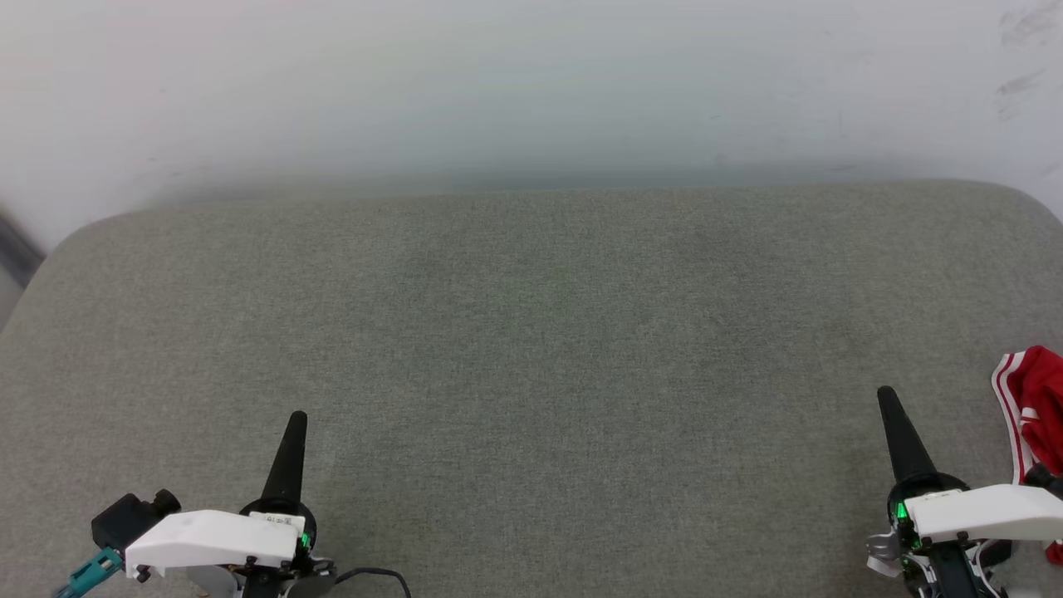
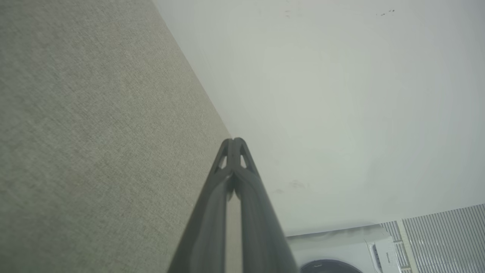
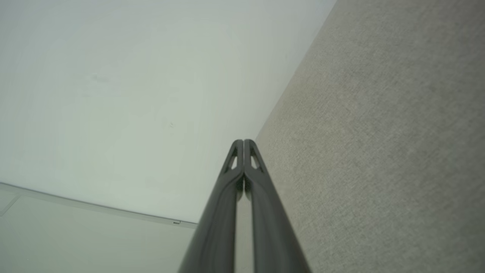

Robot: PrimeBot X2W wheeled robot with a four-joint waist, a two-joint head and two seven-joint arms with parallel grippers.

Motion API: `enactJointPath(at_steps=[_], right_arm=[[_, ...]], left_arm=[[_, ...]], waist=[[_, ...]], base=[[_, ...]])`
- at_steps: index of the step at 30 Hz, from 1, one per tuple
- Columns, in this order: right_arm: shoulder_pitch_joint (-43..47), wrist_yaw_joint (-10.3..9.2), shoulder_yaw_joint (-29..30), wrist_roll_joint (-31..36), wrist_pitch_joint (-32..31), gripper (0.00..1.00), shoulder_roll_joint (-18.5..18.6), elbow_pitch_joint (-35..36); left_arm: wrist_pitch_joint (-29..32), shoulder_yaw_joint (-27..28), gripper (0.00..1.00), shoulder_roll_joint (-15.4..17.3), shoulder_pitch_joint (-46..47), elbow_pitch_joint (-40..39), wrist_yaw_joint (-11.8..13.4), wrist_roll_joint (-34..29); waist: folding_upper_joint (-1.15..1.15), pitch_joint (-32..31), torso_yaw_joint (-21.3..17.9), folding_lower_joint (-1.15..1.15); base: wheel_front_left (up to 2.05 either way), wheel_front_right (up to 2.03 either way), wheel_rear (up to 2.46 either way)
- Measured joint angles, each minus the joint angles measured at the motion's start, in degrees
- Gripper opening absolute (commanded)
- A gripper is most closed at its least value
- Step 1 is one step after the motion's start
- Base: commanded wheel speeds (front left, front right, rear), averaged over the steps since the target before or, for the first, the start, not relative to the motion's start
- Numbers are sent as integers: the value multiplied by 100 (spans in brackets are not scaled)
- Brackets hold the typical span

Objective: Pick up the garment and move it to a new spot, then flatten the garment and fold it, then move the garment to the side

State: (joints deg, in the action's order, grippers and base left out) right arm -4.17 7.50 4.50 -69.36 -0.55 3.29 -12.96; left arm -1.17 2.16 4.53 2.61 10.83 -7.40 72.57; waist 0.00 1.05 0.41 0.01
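A bunched piece of the red garment point(image 1: 1038, 415) with red-white striped trim pokes in at the right edge of the head view, on the grey fabric surface point(image 1: 531, 349); the rest is cut off by the frame. My right gripper point(image 1: 887, 394) is shut and empty, just left of the garment and apart from it. My left gripper point(image 1: 298, 418) is shut and empty at the lower left, far from the garment. The left wrist view shows the left gripper point(image 2: 234, 140) with tips pressed together, and the right wrist view shows the same of the right gripper point(image 3: 243, 141).
The grey fabric surface ends at a white wall point(image 1: 531, 83) along its far edge. A white appliance point(image 2: 341, 250) and a ribbed panel point(image 2: 443, 235) stand beyond the surface in the left wrist view.
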Motion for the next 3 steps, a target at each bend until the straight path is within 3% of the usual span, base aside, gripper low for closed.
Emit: enactJointPath(at_steps=[3], right_arm=[[0, -1, 14, -159, -35, 0, -1, -9]], left_arm=[[37, 18, 0, 0, 14, 25, 0, 146]], waist=[[0, -5, -2, 0]], base=[[0, 0, 0]])
